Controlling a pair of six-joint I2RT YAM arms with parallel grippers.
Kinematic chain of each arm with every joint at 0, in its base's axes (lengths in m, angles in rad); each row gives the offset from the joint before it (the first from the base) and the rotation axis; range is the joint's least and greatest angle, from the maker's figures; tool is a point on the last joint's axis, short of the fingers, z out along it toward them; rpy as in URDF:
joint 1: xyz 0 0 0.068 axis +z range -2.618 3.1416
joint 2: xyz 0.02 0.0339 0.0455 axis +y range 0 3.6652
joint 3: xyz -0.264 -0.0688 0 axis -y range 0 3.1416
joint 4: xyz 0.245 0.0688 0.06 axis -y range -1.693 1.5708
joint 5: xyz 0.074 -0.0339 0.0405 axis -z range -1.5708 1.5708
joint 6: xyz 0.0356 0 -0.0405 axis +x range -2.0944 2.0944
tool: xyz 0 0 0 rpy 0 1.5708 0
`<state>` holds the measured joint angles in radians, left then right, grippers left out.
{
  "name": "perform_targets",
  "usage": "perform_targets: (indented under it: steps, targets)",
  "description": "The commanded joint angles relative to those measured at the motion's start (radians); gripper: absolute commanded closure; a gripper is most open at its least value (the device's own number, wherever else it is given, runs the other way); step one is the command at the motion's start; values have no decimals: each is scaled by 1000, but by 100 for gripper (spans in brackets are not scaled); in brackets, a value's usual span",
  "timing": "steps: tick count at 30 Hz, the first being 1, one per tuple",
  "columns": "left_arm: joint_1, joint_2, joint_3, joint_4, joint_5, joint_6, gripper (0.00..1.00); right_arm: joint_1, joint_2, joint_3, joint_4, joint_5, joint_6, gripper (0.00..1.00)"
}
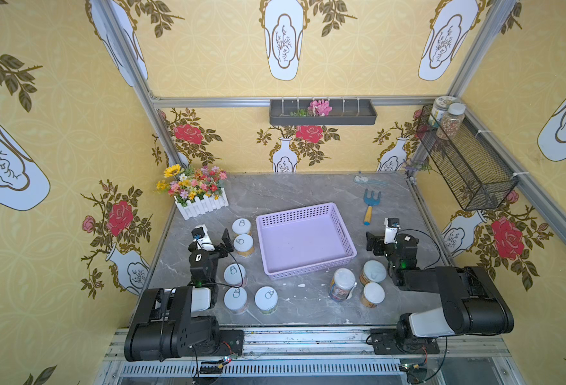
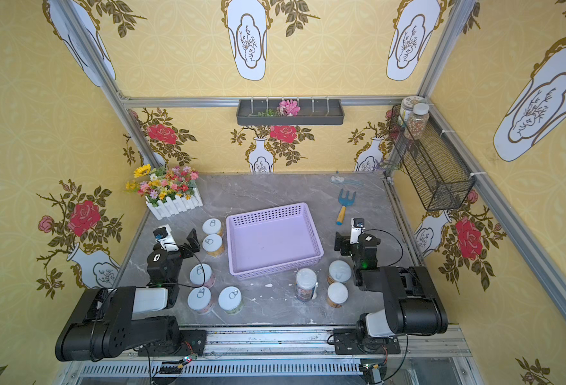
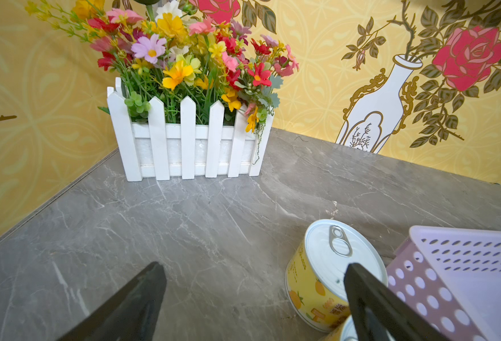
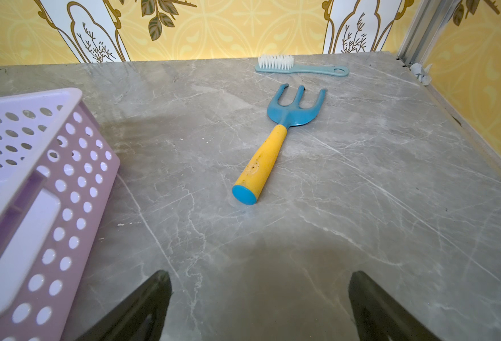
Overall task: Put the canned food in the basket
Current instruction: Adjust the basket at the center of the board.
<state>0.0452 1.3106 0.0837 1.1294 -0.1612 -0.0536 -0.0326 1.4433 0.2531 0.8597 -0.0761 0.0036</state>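
Pickup pending: lavender perforated plastic basket [image 1: 305, 240] empty; left gripper [image 3: 252, 271], right gripper [image 4: 261, 276] spread, unloaded; left yellow-labelled pull-tab can [image 1: 243, 244] to be straddled.

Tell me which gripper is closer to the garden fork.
Right. The right gripper sits just short of the garden fork handle; the left gripper is across the basket, beside a yellow can.

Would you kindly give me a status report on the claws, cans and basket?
Left claw open, empty; right claw open, empty. All eight cans on the table, basket empty. Rake and brush lie apart, nothing blocking.
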Motion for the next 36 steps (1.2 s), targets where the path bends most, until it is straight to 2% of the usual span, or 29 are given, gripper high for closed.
perform_targets:
  steps: [1,8,11,15,19,21,25,27,29,31,36]
  targets:
    - [-1,0,-2,21,5,3,0,1,-1,1,15,-4,6,3]
    - [-8,-16,-18,33,-9,1,0,0,-7,-3,19,-5,6,3]
    - [-43,-79,-29,25,-108,5,0,4,-47,17,-43,-18,-7,3]
    - [-108,-239,-13,-139,-222,21,0,19,-152,38,-173,-4,-15,3]
    - [-196,-350,50,-307,-329,22,0,37,-251,43,-284,74,21,3]
    - [-222,-400,95,-392,-381,-16,0,54,-297,59,-354,148,63,3]
    - [-232,-456,206,-603,-415,-143,0,106,-344,115,-493,271,124,3]
    - [-232,-450,282,-733,-459,-271,0,142,-353,146,-544,330,165,3]
    - [-232,-427,367,-881,-451,-351,0,175,-364,160,-563,334,171,3]
    - [-232,-401,432,-976,-416,-378,0,206,-382,174,-584,335,178,3]
    - [-229,-385,519,-1119,-358,-428,0,282,-408,242,-655,289,228,3]
